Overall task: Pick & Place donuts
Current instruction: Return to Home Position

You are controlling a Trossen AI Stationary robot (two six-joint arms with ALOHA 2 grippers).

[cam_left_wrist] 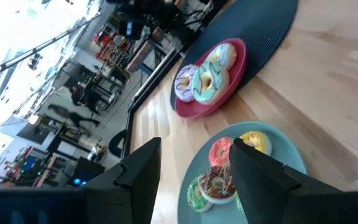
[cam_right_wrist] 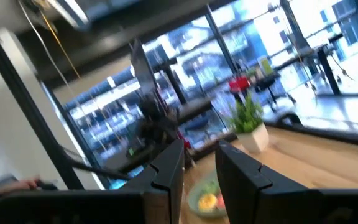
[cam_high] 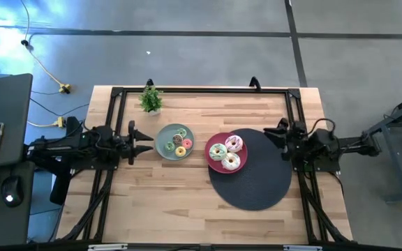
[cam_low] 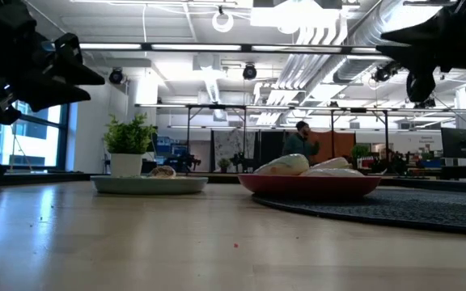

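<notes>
Atop the red plate (cam_high: 213,164), donuts (cam_high: 213,151) lie flat, holes-up.

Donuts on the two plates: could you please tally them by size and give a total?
Large donuts on the red plate: 3
Small donuts on the blue-grey plate: 5
Total: 8

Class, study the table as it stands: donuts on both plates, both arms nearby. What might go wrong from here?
1. The open left gripper sits close to the blue-green plate; a sideways swing might nudge it and scatter the small donuts.
2. The red plate lies partly on the dark mat, so it may rock; its three crowded large donuts could roll off if the right gripper, nearby, bumps it.
</notes>
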